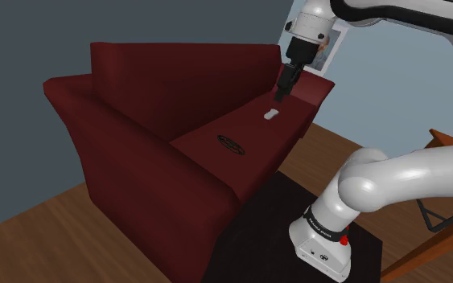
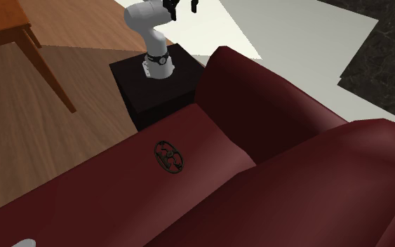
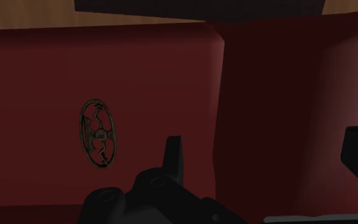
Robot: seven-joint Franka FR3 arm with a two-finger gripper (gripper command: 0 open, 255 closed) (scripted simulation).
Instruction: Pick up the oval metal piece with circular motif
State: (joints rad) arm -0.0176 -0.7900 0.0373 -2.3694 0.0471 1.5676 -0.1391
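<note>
Tool (image 1: 281, 96), fingers (image 3: 174, 156) spread, hangs over sofa (image 1: 136, 80), apart from oval piece (image 1: 231, 145).

The sofa (image 1: 136, 161) presented a smooth, matt, dark-red surface; its material could not be determined. The oval piece (image 3: 98, 133) appeared as dark, dull metal openwork. The floor (image 1: 31, 229) and the table (image 2: 3, 24) carried a wood-grain finish. The arm (image 1: 401, 177) had glossy white shells. The stand (image 2: 139, 98) was matt black.
</note>
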